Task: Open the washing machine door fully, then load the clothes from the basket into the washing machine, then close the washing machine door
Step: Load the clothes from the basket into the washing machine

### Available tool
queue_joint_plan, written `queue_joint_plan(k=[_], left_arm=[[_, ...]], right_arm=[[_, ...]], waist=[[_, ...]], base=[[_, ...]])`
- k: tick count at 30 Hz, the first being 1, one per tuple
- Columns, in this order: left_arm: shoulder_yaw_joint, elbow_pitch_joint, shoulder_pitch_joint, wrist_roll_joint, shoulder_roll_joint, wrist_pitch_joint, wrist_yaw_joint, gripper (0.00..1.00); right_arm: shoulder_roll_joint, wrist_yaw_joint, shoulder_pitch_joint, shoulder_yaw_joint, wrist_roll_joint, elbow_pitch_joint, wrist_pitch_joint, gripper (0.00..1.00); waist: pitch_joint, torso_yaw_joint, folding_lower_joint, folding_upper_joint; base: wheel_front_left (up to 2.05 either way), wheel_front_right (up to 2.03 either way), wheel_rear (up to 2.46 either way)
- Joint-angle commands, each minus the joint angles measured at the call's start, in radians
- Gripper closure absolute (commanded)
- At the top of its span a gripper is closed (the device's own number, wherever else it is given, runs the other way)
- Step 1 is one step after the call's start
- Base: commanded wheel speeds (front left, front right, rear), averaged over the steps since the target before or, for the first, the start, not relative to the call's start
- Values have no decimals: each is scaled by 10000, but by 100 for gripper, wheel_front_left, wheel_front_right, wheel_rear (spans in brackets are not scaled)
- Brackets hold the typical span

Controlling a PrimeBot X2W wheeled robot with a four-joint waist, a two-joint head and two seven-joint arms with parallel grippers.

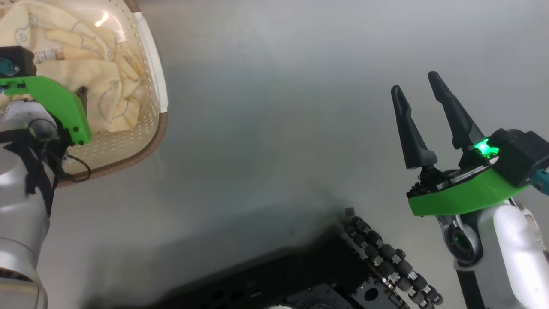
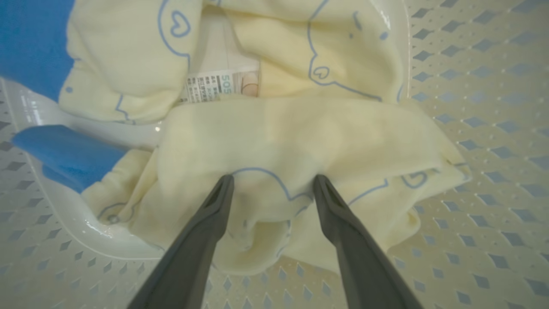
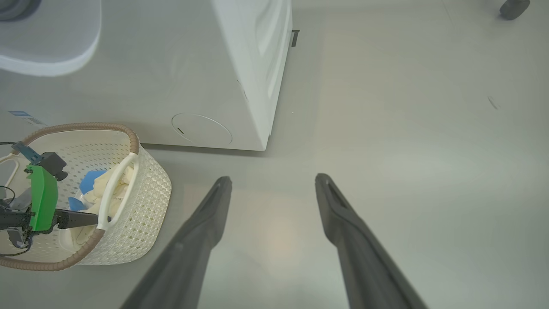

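Note:
The basket [image 1: 128,143] stands on the floor at the head view's upper left, with the pale-yellow clothes [image 1: 85,56] in it. My left arm's green wrist mount [image 1: 55,103] hangs over it. In the left wrist view my left gripper [image 2: 273,178] is open, both tips touching a cream fold of the clothes [image 2: 279,133], with nothing clamped. My right gripper [image 1: 415,82] is open over bare floor. The right wrist view has the white washing machine [image 3: 257,64] behind the basket [image 3: 146,201]. A pale rounded shape [image 3: 47,43] juts out at its front; I cannot tell if it is the door.
My dark wheeled base [image 1: 300,279] with a roller wheel [image 1: 386,257] fills the head view's bottom edge. Grey floor [image 1: 279,107] spreads between the basket and my right gripper. A dark wheel [image 3: 514,7] sits at the far corner of the right wrist view.

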Motion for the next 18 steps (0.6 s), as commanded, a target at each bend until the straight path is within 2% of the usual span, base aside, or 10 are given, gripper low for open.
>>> queue_joint_plan(k=[1,3,9,18], left_arm=[[61,13,146,107,357,-159,189,1],[-70,80,155,228,328,-243,333,100],[-215,188,200,264,233,-276,308,100],[-94,244,24,56,256,-1215,298,100]], right_arm=[[-98,-2,479,161,-88,-443,-107,0],[-98,-2,592,162,-205,-664,-95,0],[-98,-2,759,155,-246,-984,10,0],[-98,-2,473,145,-217,-920,91,0]], waist=[[113,251,-1,0],[139,350,-1,0],[119,465,-1,0],[42,637,-1,0]], base=[[14,14,14],[12,12,12],[3,3,3],[0,0,0]])
